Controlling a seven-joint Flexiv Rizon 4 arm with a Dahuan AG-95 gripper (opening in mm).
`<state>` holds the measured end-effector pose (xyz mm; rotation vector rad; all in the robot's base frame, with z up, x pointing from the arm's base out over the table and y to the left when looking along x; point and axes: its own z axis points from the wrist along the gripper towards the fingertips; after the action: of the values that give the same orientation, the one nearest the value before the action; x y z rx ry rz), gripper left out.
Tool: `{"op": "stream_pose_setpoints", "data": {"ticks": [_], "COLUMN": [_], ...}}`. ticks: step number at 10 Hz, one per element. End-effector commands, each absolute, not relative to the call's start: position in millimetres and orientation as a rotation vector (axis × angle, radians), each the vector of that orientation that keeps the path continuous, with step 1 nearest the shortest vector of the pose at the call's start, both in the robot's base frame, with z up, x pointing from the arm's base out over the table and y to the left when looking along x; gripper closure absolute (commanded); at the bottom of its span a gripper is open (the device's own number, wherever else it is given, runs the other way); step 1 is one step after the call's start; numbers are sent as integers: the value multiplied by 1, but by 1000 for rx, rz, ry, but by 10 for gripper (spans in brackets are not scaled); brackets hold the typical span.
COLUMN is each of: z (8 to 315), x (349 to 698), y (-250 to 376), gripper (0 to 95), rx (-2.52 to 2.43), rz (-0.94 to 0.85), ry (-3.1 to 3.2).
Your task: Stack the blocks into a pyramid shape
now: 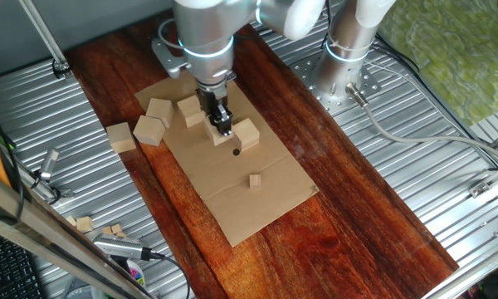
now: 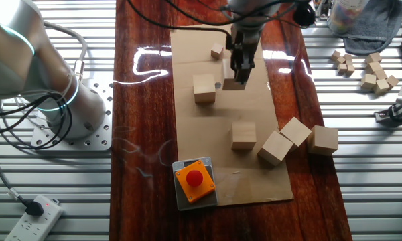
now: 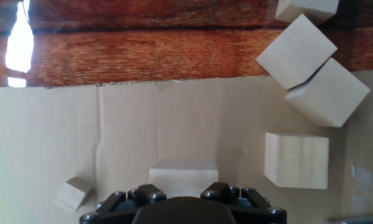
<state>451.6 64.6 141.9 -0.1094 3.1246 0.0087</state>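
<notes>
Here the gripper (image 2: 238, 72) clamps one block (image 2: 232, 75) over the cardboard sheet (image 2: 254, 114); another block (image 2: 204, 88) sits beside it.

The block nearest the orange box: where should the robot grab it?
Pinch that block on two opposite flat side faces, coming straight down from above. It sits flat and upright on the cardboard, with nothing on top of it.

Probably a robotics lab: a ribbed metal bench (image 1: 415, 208), an emergency-stop button box (image 2: 194, 180), cables and a power strip (image 2: 33, 217).
</notes>
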Motion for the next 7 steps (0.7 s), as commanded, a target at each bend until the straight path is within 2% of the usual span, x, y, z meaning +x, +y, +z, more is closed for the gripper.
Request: {"op": "stream_pose_setpoints", "data": {"ticks": [1, 7], "z": [137, 114], "x": [450, 445], "y": [72, 77], "gripper": [950, 950], "rx": [-62, -159], "rz": [1, -18], "ry": [3113, 3070]}}
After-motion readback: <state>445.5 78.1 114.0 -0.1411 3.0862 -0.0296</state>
